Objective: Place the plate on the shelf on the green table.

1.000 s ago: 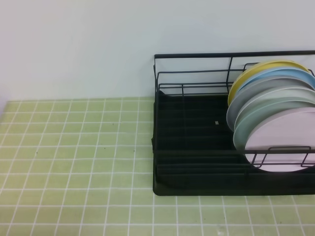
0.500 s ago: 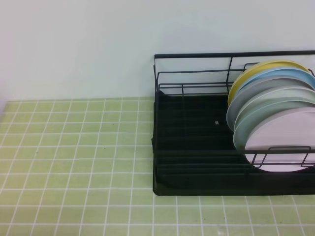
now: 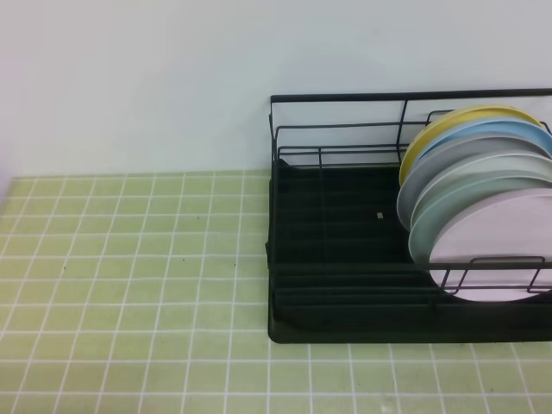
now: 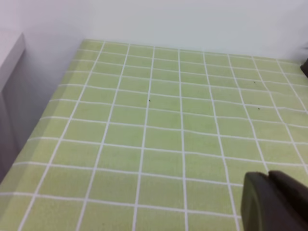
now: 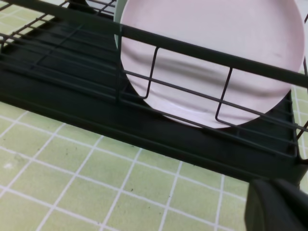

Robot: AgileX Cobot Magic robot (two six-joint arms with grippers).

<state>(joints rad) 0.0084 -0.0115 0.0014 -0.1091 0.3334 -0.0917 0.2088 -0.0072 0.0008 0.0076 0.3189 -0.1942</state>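
Round pale pink plate point(image 5: 211, 53) upright in black wire shelf point(image 5: 96, 91), just beyond right gripper point(image 5: 279, 204); both grippers pressed together, left gripper point(image 4: 274, 199) above green tiled desk point(image 4: 144, 125).

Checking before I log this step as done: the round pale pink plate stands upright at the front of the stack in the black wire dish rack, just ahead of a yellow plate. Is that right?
Not quite. The round pale pink plate does stand upright at the front of the stack in the black wire dish rack, but the plate just behind it is pale mint-green. The yellow plate is at the back. The exterior high view shows this.
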